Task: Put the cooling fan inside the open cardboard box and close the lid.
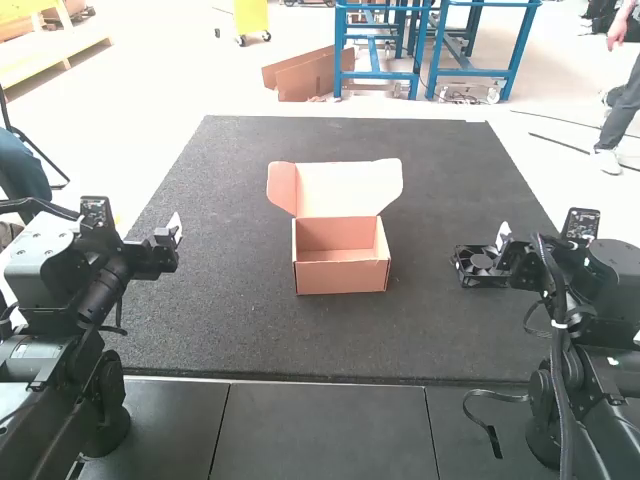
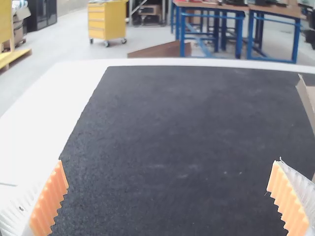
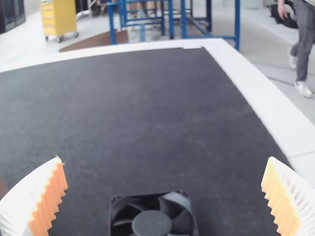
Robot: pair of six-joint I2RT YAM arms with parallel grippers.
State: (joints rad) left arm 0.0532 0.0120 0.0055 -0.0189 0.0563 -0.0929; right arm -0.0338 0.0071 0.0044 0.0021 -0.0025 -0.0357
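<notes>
A small cardboard box (image 1: 340,256) stands open in the middle of the black mat (image 1: 240,200), its lid flap raised at the back. A black cooling fan (image 1: 477,266) lies flat on the mat at the right, and it also appears between the spread fingers in the right wrist view as the fan (image 3: 152,216). My right gripper (image 1: 503,247) hovers open well above the mat, touching nothing. My left gripper (image 1: 172,237) is open above the mat's left side, with bare mat (image 2: 187,147) between its orange pads (image 2: 47,204). An edge of the box (image 2: 306,98) shows at that view's side.
The mat covers most of the white table (image 1: 150,130), whose edges frame it on the left, right and far sides. Bare mat lies between the fan and the box and around the box. Both arm bases stand at the near edge.
</notes>
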